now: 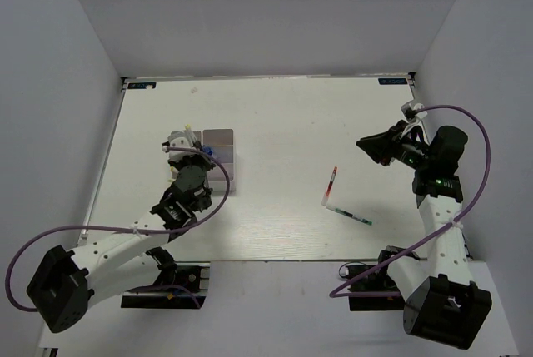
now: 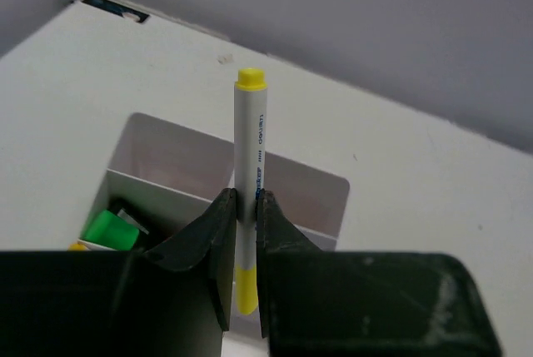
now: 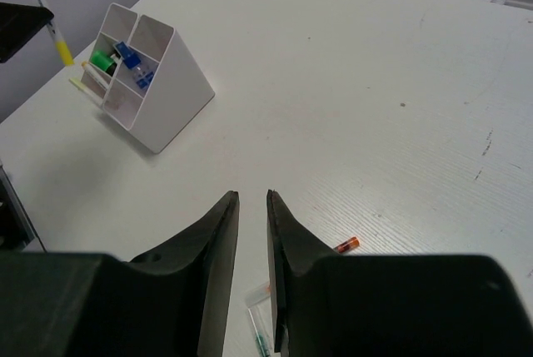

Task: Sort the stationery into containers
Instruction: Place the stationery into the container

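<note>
We found the divided tray (image 1: 220,141) on the left half of the table (image 1: 291,116). The left gripper (image 1: 190,147) hung over it, a pen (image 2: 250,141) upright between its fingers. Right of centre lay a second pen (image 1: 331,184), with a third pen (image 1: 351,215) in front of it, their ends close. The right gripper (image 1: 371,146) hung farther right.

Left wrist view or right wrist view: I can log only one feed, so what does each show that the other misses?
Left wrist only: how the left gripper clamps the yellow-tipped pen, and its barrel print. Right wrist only: the right gripper, open and empty; an orange-tipped pen and a green-tipped pen on the table; blue caps in the container. Both: the container, a green cap inside it, that held pen.
</note>
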### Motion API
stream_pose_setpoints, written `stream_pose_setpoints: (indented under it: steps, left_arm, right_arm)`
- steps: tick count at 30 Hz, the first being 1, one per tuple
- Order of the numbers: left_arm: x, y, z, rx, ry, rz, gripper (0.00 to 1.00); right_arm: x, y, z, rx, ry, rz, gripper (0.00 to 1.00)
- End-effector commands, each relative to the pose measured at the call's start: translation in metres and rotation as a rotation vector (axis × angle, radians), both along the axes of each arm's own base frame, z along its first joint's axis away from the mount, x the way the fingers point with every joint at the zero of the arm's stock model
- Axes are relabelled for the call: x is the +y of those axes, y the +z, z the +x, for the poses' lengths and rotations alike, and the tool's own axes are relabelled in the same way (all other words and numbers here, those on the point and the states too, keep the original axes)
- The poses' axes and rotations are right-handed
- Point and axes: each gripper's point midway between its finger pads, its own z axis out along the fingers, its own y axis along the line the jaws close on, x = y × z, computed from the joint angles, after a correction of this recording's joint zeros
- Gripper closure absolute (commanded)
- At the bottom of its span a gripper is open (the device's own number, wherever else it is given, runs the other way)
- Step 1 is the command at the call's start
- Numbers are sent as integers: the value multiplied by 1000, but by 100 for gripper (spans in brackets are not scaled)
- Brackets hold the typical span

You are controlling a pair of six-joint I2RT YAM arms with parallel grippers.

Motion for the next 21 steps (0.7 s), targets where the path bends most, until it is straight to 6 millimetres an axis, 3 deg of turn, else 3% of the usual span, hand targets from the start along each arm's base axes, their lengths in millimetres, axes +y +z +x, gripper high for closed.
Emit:
stream_pose_setpoints:
  steps: [1, 9, 15, 21]
  left_arm:
    - [30, 17, -8, -93, 151, -69, 100]
    - [48, -11, -7, -54, 265, 7, 100]
    - [61, -17, -4, -61, 317, 4, 100]
    - [68, -40, 0, -14, 348, 42, 100]
  right_arm:
    - [0, 10, -2, -73, 17, -19, 74]
    - [0, 8, -2, -63, 19, -17, 74]
    - [1, 8, -3, -67, 20, -20, 74]
    - [1, 8, -3, -64, 22, -19, 74]
